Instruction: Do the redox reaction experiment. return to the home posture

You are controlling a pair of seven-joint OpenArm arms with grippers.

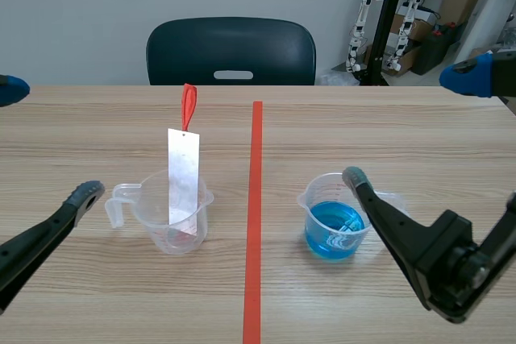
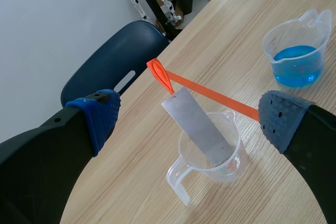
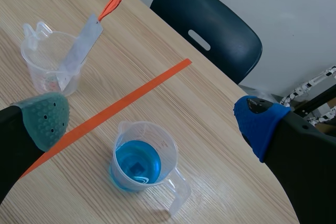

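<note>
We're hovering both arms above the table (image 1: 419,130), left gripper (image 2: 191,119) splayed, beaker (image 2: 233,161) with metal strip (image 2: 195,123) lying ahead between its fingers, untouched, right gripper (image 3: 152,121) released too, blue-liquid beaker (image 3: 140,162) likewise.

Two clear measuring cups stand on the counter (image 1: 419,130): one blue-filled cup (image 1: 330,235) ahead of the right fingers (image 1: 355,176), one strip-holding cup (image 1: 157,215) ahead of the left fingers (image 1: 85,195). One metal strip (image 1: 183,179), one red loop (image 1: 188,106), one dark chair (image 1: 231,50), four fingers in all.
</note>
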